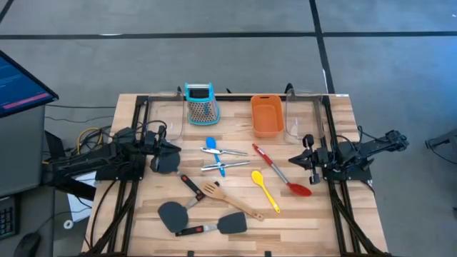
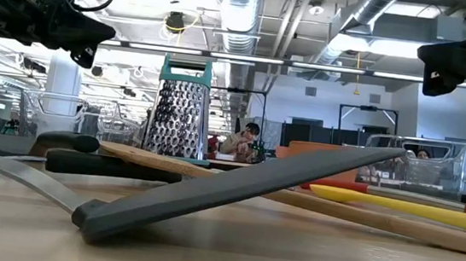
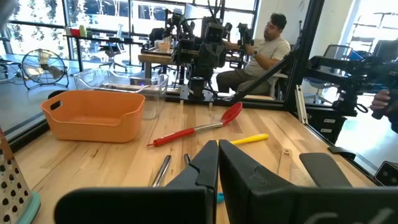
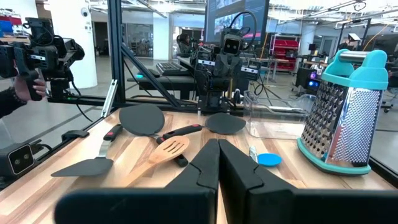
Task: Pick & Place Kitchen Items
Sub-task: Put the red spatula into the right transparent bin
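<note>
- Hovering at 9 o'clock off the table's middle, the left gripper (image 1: 173,149) has its fingers (image 3: 205,168) pressed together, nothing between them.
- Right gripper (image 1: 294,158) sits at 3 o'clock, raised above the wood, fingers (image 4: 208,163) also closed tight and empty.
- Table (image 1: 343,107) is pale wood planks w/ a black frame along both sides.
- Grater (image 1: 201,102) w/ teal top stands upright at 11 o'clock; orange tub (image 1: 265,115) just beside it, toward 1 o'clock.
- Blue spoon (image 1: 213,150) lies near centre, crossed by the silver tongs (image 1: 223,158).
- Red spoon (image 1: 281,170) runs diagonally toward 3 o'clock, bowl end near the right gripper.
- Yellow spoon (image 1: 265,190) lies approx. 4 o'clock, just beside the red one, not touching as far as I can see.
- Wooden turner (image 1: 227,199) at 6 o'clock, slotted head pointing back toward centre.
- Three black spatulas: one (image 1: 165,163) right under the left gripper, one (image 1: 176,210) at 7 o'clock, one (image 1: 223,225) at 6 o'clock near the table edge.
- Beyond the table a person (image 3: 268,50) sits at a desk.
</note>
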Tool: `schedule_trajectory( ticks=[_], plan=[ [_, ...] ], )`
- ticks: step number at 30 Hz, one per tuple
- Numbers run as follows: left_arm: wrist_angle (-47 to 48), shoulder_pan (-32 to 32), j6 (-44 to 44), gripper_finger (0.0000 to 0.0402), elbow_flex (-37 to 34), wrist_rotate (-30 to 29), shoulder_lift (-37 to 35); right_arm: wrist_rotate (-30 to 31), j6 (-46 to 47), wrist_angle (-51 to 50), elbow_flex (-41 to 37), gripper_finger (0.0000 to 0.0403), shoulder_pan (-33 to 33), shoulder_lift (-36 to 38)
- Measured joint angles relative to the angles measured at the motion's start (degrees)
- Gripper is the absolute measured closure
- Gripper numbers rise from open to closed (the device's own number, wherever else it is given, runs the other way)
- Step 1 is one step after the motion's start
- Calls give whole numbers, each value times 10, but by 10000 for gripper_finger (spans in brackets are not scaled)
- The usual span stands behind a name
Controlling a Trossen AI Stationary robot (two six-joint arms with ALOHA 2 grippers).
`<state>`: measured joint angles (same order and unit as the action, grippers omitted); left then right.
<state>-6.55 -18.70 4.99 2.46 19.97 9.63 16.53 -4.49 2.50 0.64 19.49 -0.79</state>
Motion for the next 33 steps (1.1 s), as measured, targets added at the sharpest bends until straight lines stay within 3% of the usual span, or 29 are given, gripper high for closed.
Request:
schedule_trajectory(
  ticks=[33],
  plan=[
    [-13, 0, 0, 399, 0, 0, 0, 0, -15, 1, 0, 403, 0, 0]
  ],
)
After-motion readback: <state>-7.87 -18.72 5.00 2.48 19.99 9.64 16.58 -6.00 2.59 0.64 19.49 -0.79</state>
